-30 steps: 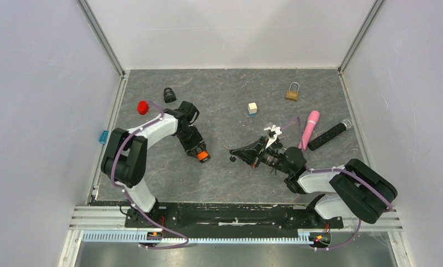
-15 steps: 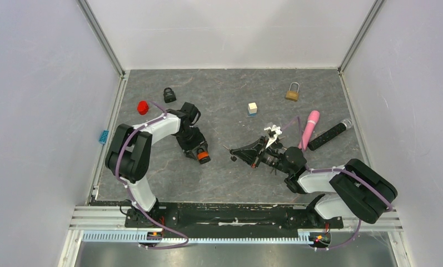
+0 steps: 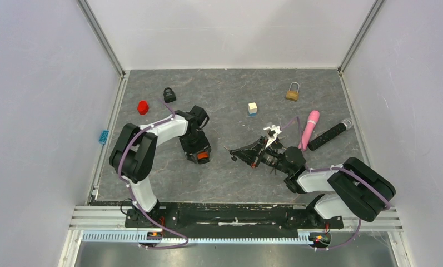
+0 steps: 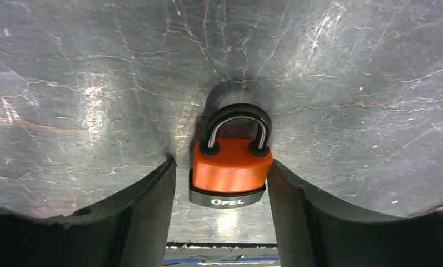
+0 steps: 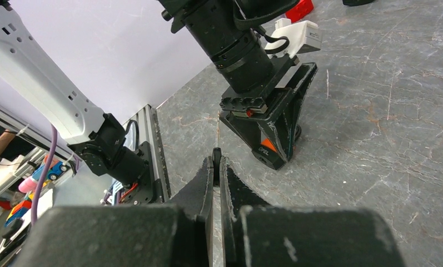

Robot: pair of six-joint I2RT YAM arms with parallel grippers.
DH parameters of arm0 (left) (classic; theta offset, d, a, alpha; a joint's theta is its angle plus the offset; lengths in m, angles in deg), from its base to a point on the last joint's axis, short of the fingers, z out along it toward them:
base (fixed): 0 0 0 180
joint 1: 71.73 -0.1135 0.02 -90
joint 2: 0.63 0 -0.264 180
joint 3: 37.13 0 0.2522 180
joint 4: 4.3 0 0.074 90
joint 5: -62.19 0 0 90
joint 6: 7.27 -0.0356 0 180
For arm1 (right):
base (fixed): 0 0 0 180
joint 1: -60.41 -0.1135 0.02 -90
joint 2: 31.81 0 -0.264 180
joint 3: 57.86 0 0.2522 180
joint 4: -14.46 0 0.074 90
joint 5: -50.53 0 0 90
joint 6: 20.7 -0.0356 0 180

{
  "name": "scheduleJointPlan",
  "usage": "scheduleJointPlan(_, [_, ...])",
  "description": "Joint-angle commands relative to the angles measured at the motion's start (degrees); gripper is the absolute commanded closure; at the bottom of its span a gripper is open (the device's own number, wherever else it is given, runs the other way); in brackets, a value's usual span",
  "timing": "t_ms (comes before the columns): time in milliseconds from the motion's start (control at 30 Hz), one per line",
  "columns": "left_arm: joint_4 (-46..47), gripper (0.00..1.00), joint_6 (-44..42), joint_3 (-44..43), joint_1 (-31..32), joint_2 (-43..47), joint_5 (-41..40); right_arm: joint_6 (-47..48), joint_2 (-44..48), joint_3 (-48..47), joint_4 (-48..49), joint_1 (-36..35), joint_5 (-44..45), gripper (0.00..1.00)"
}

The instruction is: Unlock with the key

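Padlock lettering, both wrist views

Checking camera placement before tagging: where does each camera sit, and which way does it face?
Top external: above and behind the bases, looking down on the table; both arms show.
Left wrist: looks down; its fingers flank the orange padlock.
Right wrist: looks low across the table at the left tool; own right tool pinches the key.
Shared: the padlock, in all three.

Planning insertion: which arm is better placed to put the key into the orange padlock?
Right. The right gripper is shut on the key, aimed at the orange padlock that the left gripper brackets.
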Motion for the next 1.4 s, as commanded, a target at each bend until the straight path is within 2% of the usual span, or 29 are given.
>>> scheduleJointPlan(0, [-0.86,0.35,-0.62,-2.23,0.65,-2.36,-3.67,-0.65,-0.35,0.20,3.73,0.11,-0.55,1.00])
scheduleJointPlan(133, [-0.89,0.37,-0.57,-2.96,0.79,-3.38,-4.33,-0.79,-0.50,0.21,3.68,0.13,-0.75,1.00])
scheduleJointPlan(500, [-0.45,0.33,-2.51,-5.27,0.73,-4.09,-8.00,-1.26,-1.25,0.32,4.45,0.11,-1.01,1.00])
scheduleJointPlan(633, [-0.10,0.37,-2.37,-5.11,0.76,-4.49,-7.68,-1.51,-1.55,0.30,4.74,0.17,-1.14,1.00])
scheduleJointPlan(733, [-0.01,0.48,-1.99,-4.74,1.08,-4.62,-7.17,-1.53,-1.73,0.28,4.74,0.16,-1.16,1.00])
scheduleJointPlan(867, [-2.57,0.77,-1.39,-6.11,2.60,-3.40,-7.91,-1.53,-1.88,0.39,4.74,0.11,-1.11,1.00])
scheduleJointPlan(933, [-4.63,0.87,-0.87,-7.66,3.90,-1.97,-9.69,-1.53,-1.94,0.26,4.74,0.14,-1.07,1.00])
scheduleJointPlan(1033, [-9.57,0.98,-0.91,-12.04,6.63,0.08,-16.62,-1.77,-2.09,0.30,4.89,0.11,-1.02,1.00])
scheduleJointPlan(1233, [-23.41,0.98,-0.97,-24.79,14.84,-1.54,-37.64,-2.22,-1.69,0.76,5.00,0.11,-0.57,1.00])
scheduleJointPlan(1367, [-30.52,0.98,0.62,-28.71,17.92,-3.40,-48.58,-2.66,-0.91,1.60,4.63,-0.04,0.12,1.00])
